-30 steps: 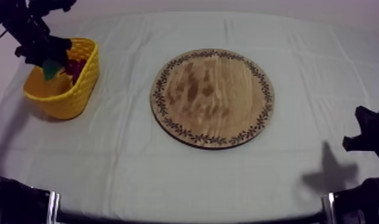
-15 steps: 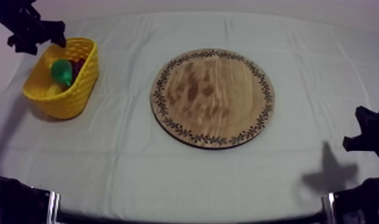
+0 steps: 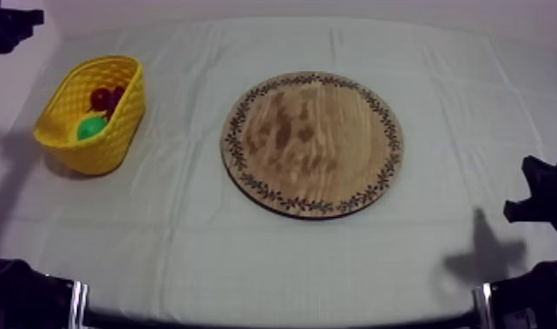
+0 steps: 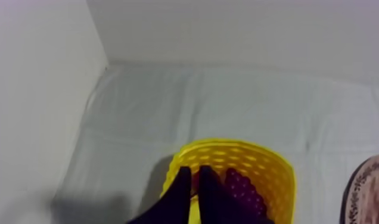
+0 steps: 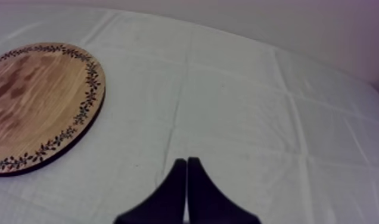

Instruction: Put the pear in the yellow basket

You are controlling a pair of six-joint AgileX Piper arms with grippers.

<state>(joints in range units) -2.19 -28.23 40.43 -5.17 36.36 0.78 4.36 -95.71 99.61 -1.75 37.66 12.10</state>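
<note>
In the top view, your left arm (image 3: 10, 19) sits out past the table's 10 o'clock corner, well apart from the yellow basket (image 3: 124, 131) and touching nothing. You cannot read its fingers from here. Your right arm (image 3: 540, 203) sits at the table's 4 o'clock edge, well apart from the wooden board (image 3: 313, 144), and its shadow lies on the cloth (image 3: 203, 245) just beside it. The grey-white cloth is creased in straight fold lines. The board lies flat at the middle of the table with its top bare. The basket stands at the board's 9 o'clock. The pear (image 3: 91, 129) lies inside at the basket's 6 o'clock end, and a dark red fruit (image 3: 102, 96), whose kind you cannot tell, lies at the 12 o'clock end.

In the left wrist view, your left gripper (image 4: 193, 174) hangs in the air off to the side of the basket (image 4: 251, 156). Its two black fingers lie close together as a narrow wedge and pinch nothing. Just beside them, a reddish-purple fruit (image 4: 242, 192) shows inside the basket. Beyond the basket are cloth and a pale wall (image 4: 227, 30), and the board's patterned rim (image 4: 364, 187) shows to the right of the basket.

In the right wrist view, your right gripper (image 5: 186, 161) has its fingers pressed together and holds nothing. It hangs over bare cloth, near the board (image 5: 37, 101) without touching it. A plain wall (image 5: 323, 30) rises behind the table.
</note>
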